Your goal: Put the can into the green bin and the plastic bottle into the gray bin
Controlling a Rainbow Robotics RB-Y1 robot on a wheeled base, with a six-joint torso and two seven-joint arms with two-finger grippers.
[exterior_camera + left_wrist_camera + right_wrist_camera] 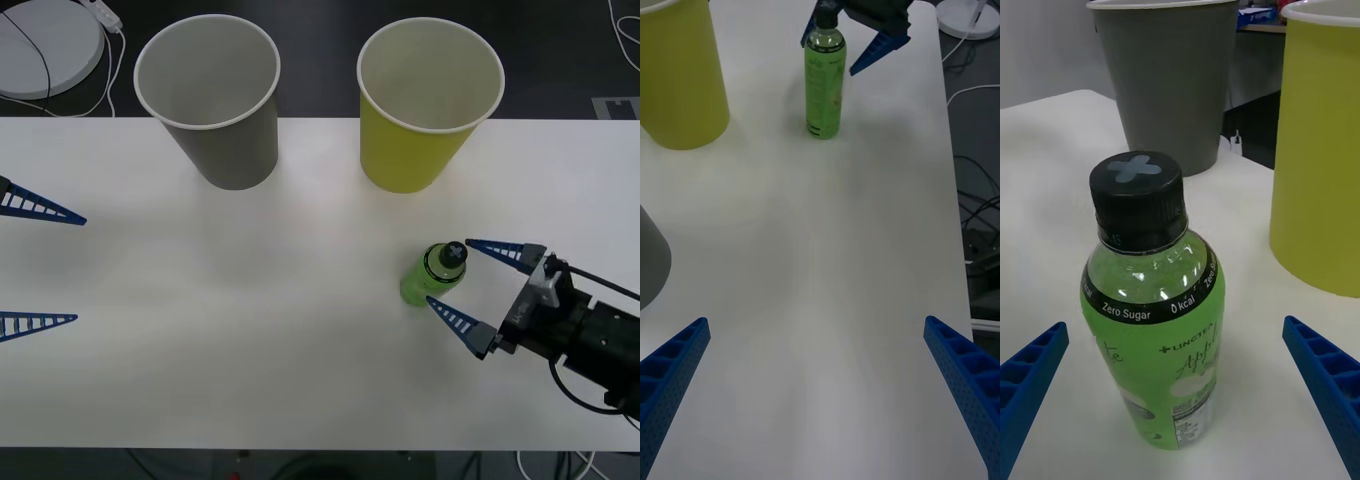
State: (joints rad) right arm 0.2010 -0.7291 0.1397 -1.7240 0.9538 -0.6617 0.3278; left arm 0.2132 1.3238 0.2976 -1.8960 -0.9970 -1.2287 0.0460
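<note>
The plastic bottle (425, 280) (1150, 300) stands upright on the white table, bright green with a black cap, at the right front. My right gripper (448, 270) (1174, 324) is open, one blue finger on each side of the bottle and apart from it. Behind it stands the green bin (410, 150) (1319, 150), and the gray bin (235, 150) (1169, 82) is to that bin's left. Both bins look empty. My left gripper (81, 270) (816, 321) hangs open at the table's left edge, holding nothing; its wrist view shows the bottle (824, 82) far off. The can is out of view.
A white round device (45, 45) with a cable lies beyond the table's back left corner. The white table (250, 330) stretches bare between the two arms. Cables run along the floor past the table's far edge (970, 247).
</note>
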